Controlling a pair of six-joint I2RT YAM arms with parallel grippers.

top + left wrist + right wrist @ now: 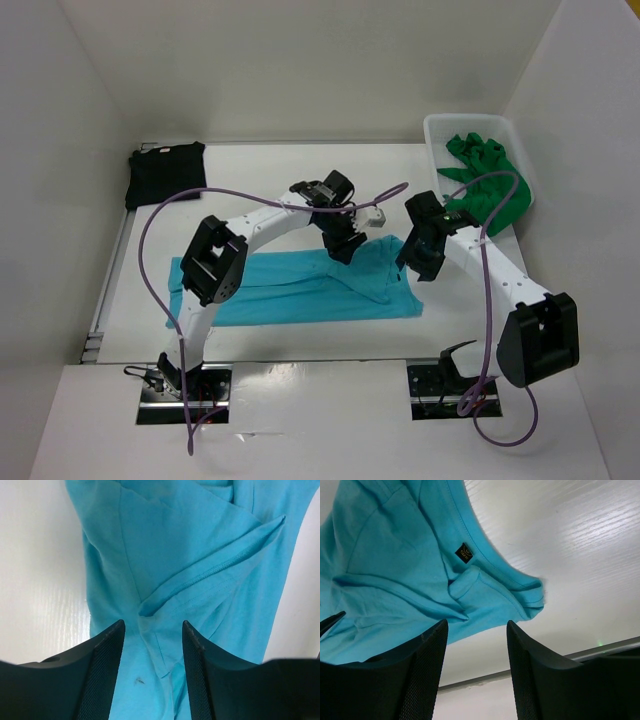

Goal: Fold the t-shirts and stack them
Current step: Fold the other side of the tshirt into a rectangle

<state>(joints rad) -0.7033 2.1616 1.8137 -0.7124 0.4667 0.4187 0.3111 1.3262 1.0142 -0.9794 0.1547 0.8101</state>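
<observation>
The turquoise t-shirt [290, 290] lies spread across the middle of the table, partly folded, with loose folds at its right end. My left gripper [343, 248] hovers over that end. In the left wrist view it [153, 625] is open, with a sleeve fold of the turquoise t-shirt [175, 540] lying below the gap. My right gripper [418, 262] sits at the shirt's right edge. In the right wrist view it [477, 622] is open and empty, and the collar end of the turquoise t-shirt [395, 555] lies just beyond it. The black t-shirt [165, 172] rests folded at the back left. The green t-shirt [485, 180] is bunched in the basket.
A white basket [440, 125] stands at the back right corner against the wall. White walls close in the table [280, 185] on three sides. Purple cables loop over both arms. A metal rail runs along the table's left edge [108, 290].
</observation>
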